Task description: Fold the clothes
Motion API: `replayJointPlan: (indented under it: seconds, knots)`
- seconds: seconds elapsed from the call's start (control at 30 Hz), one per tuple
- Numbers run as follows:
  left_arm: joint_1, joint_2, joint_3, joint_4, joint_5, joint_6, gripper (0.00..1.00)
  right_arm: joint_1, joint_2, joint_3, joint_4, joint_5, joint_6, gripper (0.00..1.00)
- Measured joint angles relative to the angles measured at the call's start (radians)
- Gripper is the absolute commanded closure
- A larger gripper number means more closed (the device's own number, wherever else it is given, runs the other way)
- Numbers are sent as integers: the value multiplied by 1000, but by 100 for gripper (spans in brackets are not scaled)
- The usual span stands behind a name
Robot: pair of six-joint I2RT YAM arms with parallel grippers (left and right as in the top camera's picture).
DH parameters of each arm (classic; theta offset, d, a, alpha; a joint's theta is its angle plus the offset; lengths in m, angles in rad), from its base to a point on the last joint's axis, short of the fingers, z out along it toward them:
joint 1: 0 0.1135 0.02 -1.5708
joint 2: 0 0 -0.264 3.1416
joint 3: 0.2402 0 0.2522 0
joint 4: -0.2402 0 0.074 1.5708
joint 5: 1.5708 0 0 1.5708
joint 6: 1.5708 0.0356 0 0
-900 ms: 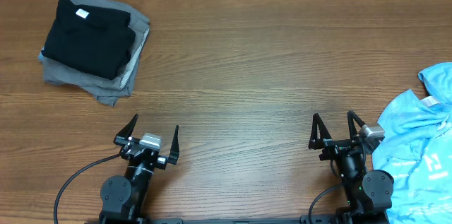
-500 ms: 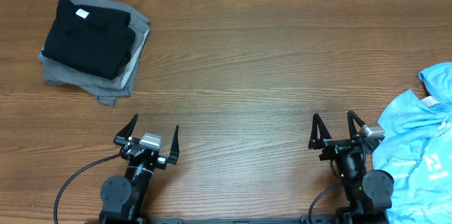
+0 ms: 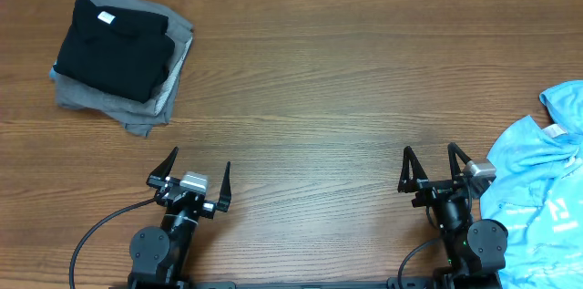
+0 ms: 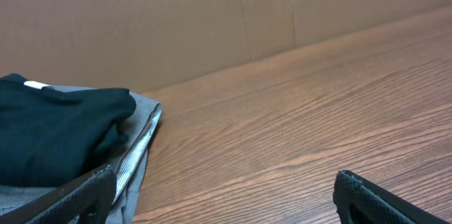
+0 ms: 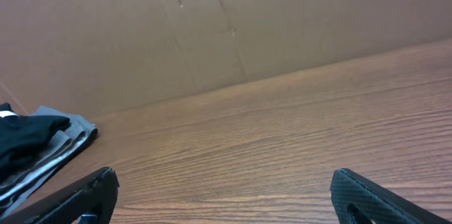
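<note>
Merely unreadable pale print (image 3: 554,211) on blue T-shirt (image 3: 533,166), white tag (image 3: 107,18) on black T-shirt (image 3: 114,52)

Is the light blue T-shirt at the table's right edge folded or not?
Not folded. The light blue printed T-shirt lies crumpled in a loose, creased heap, partly outside the overhead picture.

Worktop (image 3: 319,98), seen from above. Far left: upper folded T-shirt (image 3: 114,45) lying on lower folded T-shirt (image 3: 91,102). Near right edge: crumpled T-shirt (image 3: 542,207), just beside right claw (image 3: 429,149). Left claw (image 3: 200,159) stands near front, well apart.
</note>
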Motion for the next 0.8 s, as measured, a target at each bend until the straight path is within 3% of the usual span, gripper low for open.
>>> replayJointPlan:
  seconds: [0.67,0.8]
  knots:
    - [0,0,0,2,10,0,0,0,0,0,0,0,0,0]
    - [0,0,0,21,74,-6,0,0,0,0,11,-42,0,0]
